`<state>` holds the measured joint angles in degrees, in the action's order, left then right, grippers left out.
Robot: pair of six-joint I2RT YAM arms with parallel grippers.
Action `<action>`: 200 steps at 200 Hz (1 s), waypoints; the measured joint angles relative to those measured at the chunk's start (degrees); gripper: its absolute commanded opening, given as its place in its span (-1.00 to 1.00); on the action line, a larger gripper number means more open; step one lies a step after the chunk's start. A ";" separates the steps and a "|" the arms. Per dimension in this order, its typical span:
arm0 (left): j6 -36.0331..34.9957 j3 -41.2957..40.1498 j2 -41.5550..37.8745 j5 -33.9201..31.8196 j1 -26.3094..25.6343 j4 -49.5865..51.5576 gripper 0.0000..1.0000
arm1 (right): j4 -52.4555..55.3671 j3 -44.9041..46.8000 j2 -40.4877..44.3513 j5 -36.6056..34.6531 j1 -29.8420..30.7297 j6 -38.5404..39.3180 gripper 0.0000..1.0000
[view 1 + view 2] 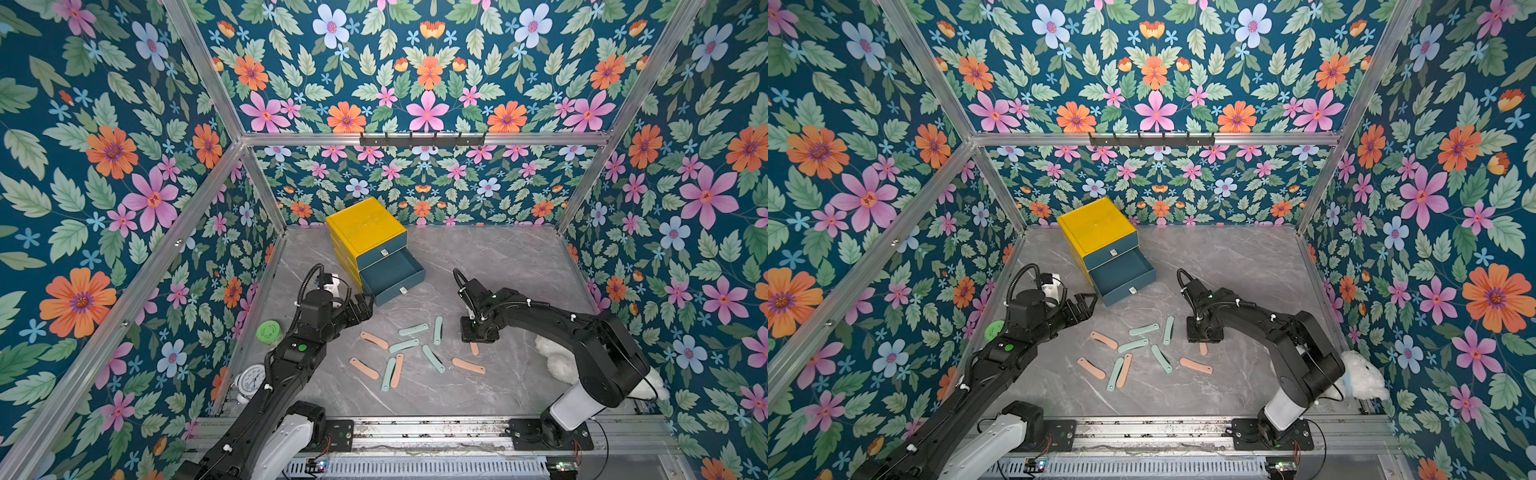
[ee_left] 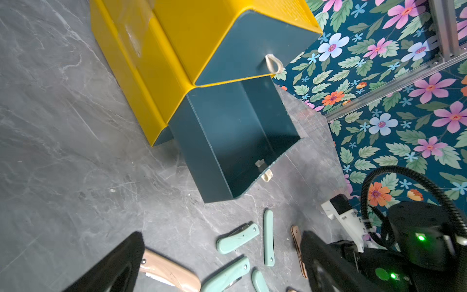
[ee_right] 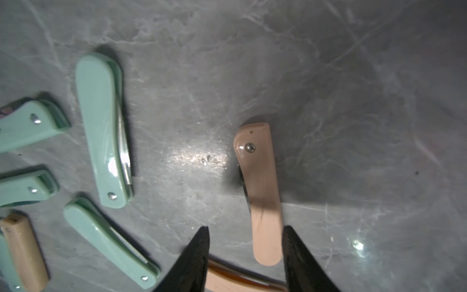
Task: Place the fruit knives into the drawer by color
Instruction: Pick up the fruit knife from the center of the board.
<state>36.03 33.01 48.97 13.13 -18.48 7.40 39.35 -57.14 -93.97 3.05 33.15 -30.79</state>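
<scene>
1. Grey marble-patterned tabletop point(image 1: 498, 257) fills an aluminium-framed booth lined with dark blue floral wallpaper point(image 1: 428, 62).
2. One yellow box-shaped cabinet point(image 1: 365, 226) stands near the back wall. Both top views show two dark teal drawer fronts, each with one pale pull tab.
3. Its upper drawer point(image 1: 372, 257) is closed. The drawer below it point(image 1: 392, 296) is pulled out, showing a bare teal floor. The left wrist view shows a sliver of a third teal front point(image 2: 163, 136) beneath.
4. Ten folded fruit knives lie scattered on the tabletop, out from the cabinet's drawer side: five salmon-pink knives point(image 1: 374, 340) and five mint-teal knives point(image 1: 413, 329). Each knife seen up close carries small metal rivets.
5. The left gripper point(image 1: 365, 305) hovers just beside the front corner of the cabinet's pulled-out drawer, jaws spread wide, holding nothing.
6. The right gripper point(image 3: 245, 228) is lowered farther out from the cabinet, its black fingers point(image 3: 199, 252) straddling one straddled pink knife point(image 3: 264, 192). The jaws are parted, not clamped: one finger sits just beside the handle, the other apart from it.
7. Well apart from the cabinet sit one green-lidded jar point(image 1: 268, 332), one white alarm clock point(image 1: 250, 379) and one white fluffy toy point(image 1: 552, 359). One black hook rail point(image 1: 422, 140) hangs above the cabinet. The clock's numerals are too small to read.
</scene>
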 measured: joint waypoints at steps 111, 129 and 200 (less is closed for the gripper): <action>0.70 -2.86 0.98 0.57 0.00 -1.40 0.98 | 3.30 -0.61 -6.32 -1.60 0.35 1.64 -0.55; 1.11 -2.86 1.31 0.68 0.00 -1.51 0.99 | 2.95 -0.33 -5.88 -1.62 0.37 2.01 -0.68; 1.84 -2.25 1.57 1.29 0.00 -1.95 0.98 | -3.08 1.33 5.40 -0.11 0.44 1.81 -0.85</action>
<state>37.87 30.76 50.54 14.41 -18.48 5.45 36.27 -55.81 -88.58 2.94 33.58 -28.97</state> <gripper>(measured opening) 0.991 0.225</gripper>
